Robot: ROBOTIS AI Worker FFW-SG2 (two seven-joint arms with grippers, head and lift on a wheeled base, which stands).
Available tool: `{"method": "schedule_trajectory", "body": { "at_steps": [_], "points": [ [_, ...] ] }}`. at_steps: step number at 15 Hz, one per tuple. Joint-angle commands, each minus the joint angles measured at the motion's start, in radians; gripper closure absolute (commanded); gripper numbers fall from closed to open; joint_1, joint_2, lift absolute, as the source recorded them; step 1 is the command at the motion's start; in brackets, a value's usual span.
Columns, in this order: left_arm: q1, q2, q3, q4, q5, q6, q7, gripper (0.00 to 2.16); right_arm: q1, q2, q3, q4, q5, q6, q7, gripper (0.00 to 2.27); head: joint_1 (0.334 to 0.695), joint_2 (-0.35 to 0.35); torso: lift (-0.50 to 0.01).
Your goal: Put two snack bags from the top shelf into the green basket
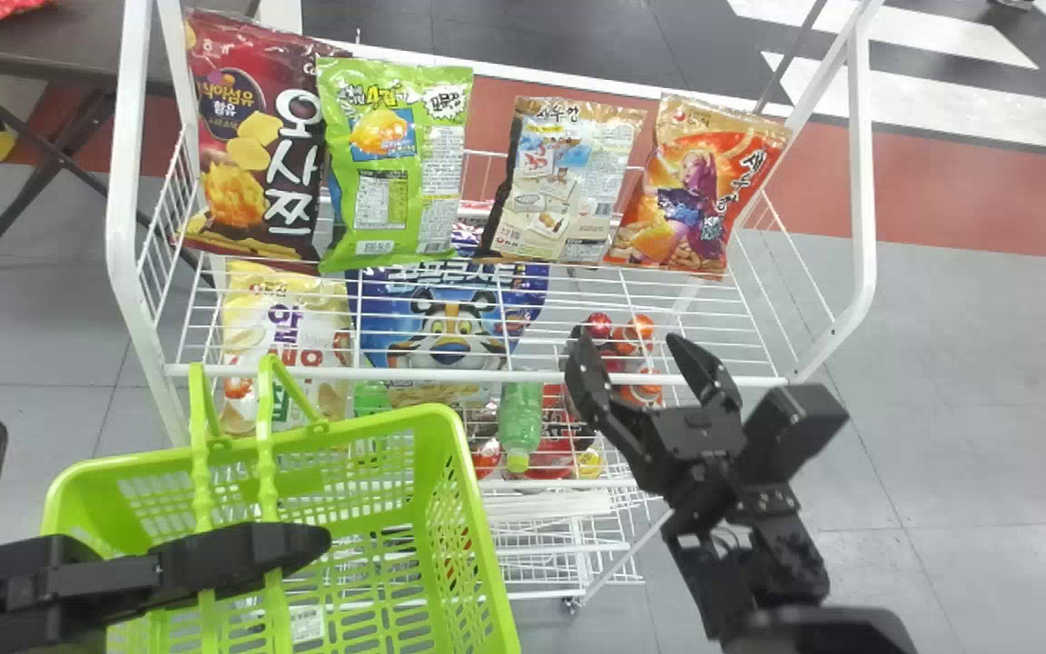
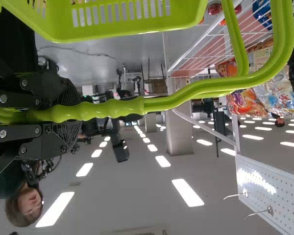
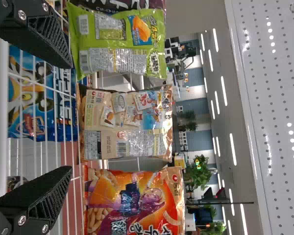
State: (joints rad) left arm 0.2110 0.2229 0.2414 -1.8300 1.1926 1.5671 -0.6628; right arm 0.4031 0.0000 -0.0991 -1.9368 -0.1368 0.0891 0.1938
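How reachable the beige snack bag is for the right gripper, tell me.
Likely yes: the right gripper is open, the beige snack bag faces it upright, and nothing visible stands between them.

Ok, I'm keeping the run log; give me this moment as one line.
left gripper: shut on basket handle; right gripper: open, empty, near front rail; snack bags: four on top shelf

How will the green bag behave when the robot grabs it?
The green bag stands tall and narrow, so a nudge might tip it. It is creased, so it will probably give when squeezed, and its gloss suggests slipperiness.
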Motion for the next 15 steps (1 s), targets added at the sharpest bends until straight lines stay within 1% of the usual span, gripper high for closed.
{"method": "schedule_trajectory", "body": {
  "at_steps": [1, 8, 15],
  "points": [
    [0.002, -0.001, -0.001, -0.002, 0.001, 0.004, 0.000, 2.14, -0.102, 0.001, 0.004, 0.053, 0.013, 0.061, -0.014, 0.07, 0.695, -0.248, 0.000],
    [-0.002, 0.006, -0.002, 0.000, -0.001, 0.004, -0.009, 2.14, -0.383, 0.001, 0.041, 0.357, 0.023, 0.039, -0.044, 0.07, 0.695, -0.206, 0.000],
    [-0.033, 0.023, -0.022, 0.021, -0.002, 0.004, 0.002, 2.14, -0.638, 0.001, 0.047, 0.650, 0.088, 0.011, -0.045, 0.06, 0.695, -0.176, 0.000]
  ]
}}
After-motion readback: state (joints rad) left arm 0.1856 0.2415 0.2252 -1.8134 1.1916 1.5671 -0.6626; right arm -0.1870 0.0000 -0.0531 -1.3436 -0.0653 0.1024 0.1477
